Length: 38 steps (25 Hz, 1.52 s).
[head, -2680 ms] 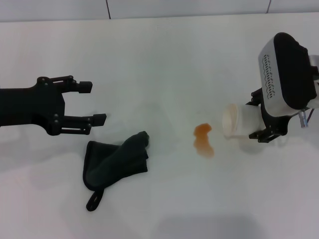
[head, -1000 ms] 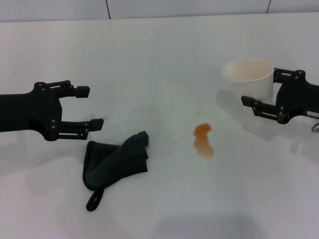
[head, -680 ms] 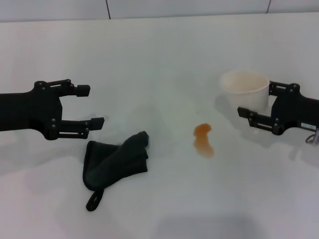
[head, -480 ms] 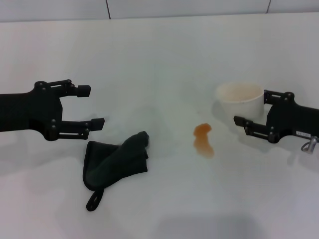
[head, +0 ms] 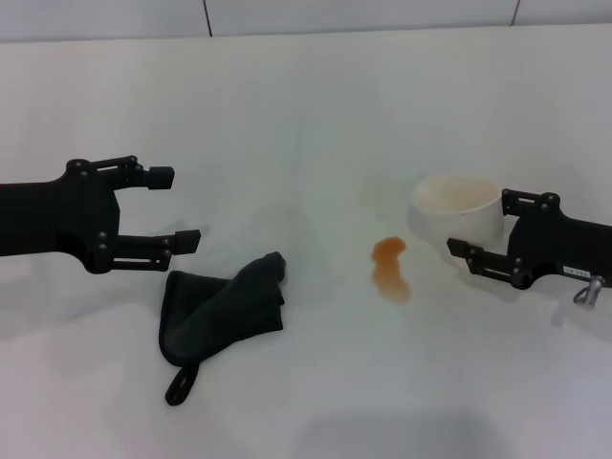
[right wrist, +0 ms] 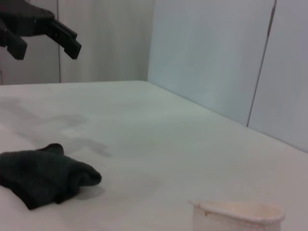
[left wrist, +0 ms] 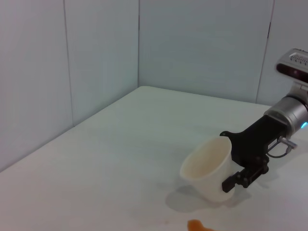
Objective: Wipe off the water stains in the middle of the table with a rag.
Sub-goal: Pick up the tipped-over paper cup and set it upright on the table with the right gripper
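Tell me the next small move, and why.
Probably set the tilted cup upright on the table with the right gripper and let go: it is still held, and the crumpled dark grey cloth rag lies ungrasped on the white table, while the small orange-brown liquid stain is unwiped.

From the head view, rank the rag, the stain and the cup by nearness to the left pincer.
1. The rag, just below the left pincer on the robot's left.
2. The orange-brown stain, mid-table.
3. The cup, far right, in the right pincer.
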Motion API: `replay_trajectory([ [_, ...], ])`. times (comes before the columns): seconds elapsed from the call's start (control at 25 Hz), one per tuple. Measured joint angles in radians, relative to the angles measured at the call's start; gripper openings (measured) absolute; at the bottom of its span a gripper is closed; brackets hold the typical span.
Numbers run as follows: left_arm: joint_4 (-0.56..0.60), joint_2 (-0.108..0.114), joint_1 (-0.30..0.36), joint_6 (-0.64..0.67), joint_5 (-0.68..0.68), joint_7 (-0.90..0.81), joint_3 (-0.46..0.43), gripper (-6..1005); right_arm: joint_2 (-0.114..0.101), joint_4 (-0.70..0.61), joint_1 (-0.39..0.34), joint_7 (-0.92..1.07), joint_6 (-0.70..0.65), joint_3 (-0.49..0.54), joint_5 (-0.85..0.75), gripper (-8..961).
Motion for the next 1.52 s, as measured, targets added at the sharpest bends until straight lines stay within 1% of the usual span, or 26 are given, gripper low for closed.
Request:
replay_trajectory([
  [0.16,0.0,0.0,0.0,0.0,0.0,0.0,0.001,865,0.0,0.0,0.0,-0.002,0.018,-0.014,0.002,609],
  [0.8,0.0,0.0,0.0,0.006,0.0,0.0,0.0,863,-0.003,-0.004,-0.009,0.026,0.029,-0.011,-0.006,613],
  [1.0,0.026,-0.003,0.009,0.016,0.0,-0.002,-0.003,863,-0.007,-0.009,-0.011,0.065,0.03,-0.006,-0.014,674],
  [1.36,0.035,-0.008,0.013,0.022,-0.003,-0.002,-0.003,862,-0.008,-0.019,-0.024,0.077,0.035,-0.005,-0.038,876],
  [1.52,0.036,-0.008,0.015,0.023,-0.004,-0.002,-0.003,862,-0.009,-0.046,-0.048,0.081,0.04,0.0,-0.038,873],
])
